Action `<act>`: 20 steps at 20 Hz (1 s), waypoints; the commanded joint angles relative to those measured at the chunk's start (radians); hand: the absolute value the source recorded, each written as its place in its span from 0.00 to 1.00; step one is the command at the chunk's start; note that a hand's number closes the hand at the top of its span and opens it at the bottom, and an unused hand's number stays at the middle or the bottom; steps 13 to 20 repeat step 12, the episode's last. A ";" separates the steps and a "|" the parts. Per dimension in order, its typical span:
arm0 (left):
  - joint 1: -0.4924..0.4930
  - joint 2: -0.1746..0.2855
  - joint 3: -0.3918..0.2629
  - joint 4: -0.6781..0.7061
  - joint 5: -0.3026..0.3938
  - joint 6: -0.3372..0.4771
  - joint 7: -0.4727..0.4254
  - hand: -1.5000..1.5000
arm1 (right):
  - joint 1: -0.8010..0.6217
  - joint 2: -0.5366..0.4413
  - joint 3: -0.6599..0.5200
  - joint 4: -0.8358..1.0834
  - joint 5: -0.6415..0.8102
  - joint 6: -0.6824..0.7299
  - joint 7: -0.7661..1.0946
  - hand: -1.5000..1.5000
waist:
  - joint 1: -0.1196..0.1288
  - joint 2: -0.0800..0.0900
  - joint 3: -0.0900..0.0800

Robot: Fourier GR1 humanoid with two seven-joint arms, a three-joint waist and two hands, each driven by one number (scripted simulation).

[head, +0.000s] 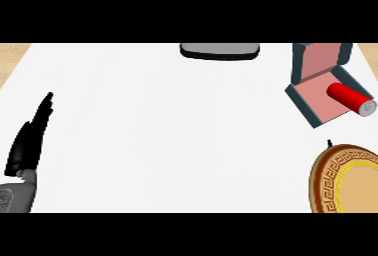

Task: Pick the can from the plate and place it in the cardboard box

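Observation:
A red can (348, 97) with a grey end lies on its side inside the open box (314, 100), which has dark teal walls and a pink inside and sits at the right of the white counter. A brown plate (347, 180) with a gold patterned rim sits at the lower right, partly cut off by the view's edge, and nothing lies on its visible part. My left hand (29, 140) stands at the left edge with its fingers straight and pointing up, holding nothing. Of my right hand, only a dark fingertip shows, just past the plate's upper edge.
A grey object with a dark rim (220, 50) sits at the counter's far edge, near the middle. Wooden surface (13, 55) shows beyond the counter's left and right far corners.

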 commanded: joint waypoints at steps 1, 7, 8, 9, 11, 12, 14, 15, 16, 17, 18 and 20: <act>0.007 -0.022 -0.012 -0.005 -0.024 0.030 -0.013 0.50 | 0.062 -0.104 -0.032 0.015 -0.027 0.067 -0.012 0.00 | -0.003 0.002 0.001; 0.021 0.019 0.032 0.009 0.015 -0.019 -0.025 0.50 | 0.198 -0.204 -0.053 0.024 -0.050 0.197 -0.100 0.00 | -0.013 -0.001 0.002; -0.003 0.015 0.032 0.016 0.015 -0.017 -0.004 0.50 | 0.204 -0.246 -0.051 0.027 -0.048 0.246 -0.087 0.00 | -0.018 0.000 0.002; 0.034 0.011 0.030 0.011 0.009 -0.010 -0.047 0.50 | 0.234 -0.227 -0.042 0.030 -0.041 0.249 -0.115 0.00 | -0.012 -0.002 0.002; -0.013 0.011 0.024 -0.022 0.001 -0.004 0.021 0.50 | 0.264 -0.229 -0.026 0.029 -0.025 0.272 -0.135 0.00 | -0.012 -0.003 0.003; -0.002 -0.023 0.004 0.017 -0.008 0.008 -0.001 0.50 | 0.254 -0.279 -0.024 0.031 -0.023 0.322 -0.108 0.00 | -0.015 0.001 0.003; -0.002 -0.023 0.004 0.017 -0.008 0.008 -0.001 0.50 | 0.254 -0.279 -0.024 0.031 -0.023 0.322 -0.108 0.00 | -0.015 0.001 0.003; -0.002 -0.023 0.004 0.017 -0.008 0.008 -0.001 0.50 | 0.254 -0.279 -0.024 0.031 -0.023 0.322 -0.108 0.00 | -0.015 0.001 0.003; -0.002 -0.023 0.004 0.017 -0.008 0.008 -0.001 0.50 | 0.254 -0.279 -0.024 0.031 -0.023 0.322 -0.108 0.00 | -0.015 0.001 0.003; -0.002 -0.023 0.004 0.017 -0.008 0.008 -0.001 0.50 | 0.254 -0.279 -0.024 0.031 -0.023 0.322 -0.108 0.00 | -0.015 0.001 0.003; -0.002 -0.023 0.004 0.017 -0.008 0.008 -0.001 0.50 | 0.254 -0.279 -0.024 0.031 -0.023 0.322 -0.108 0.00 | -0.015 0.001 0.003; -0.002 -0.023 0.004 0.017 -0.008 0.008 -0.001 0.50 | 0.254 -0.279 -0.024 0.031 -0.023 0.322 -0.108 0.00 | -0.015 0.001 0.003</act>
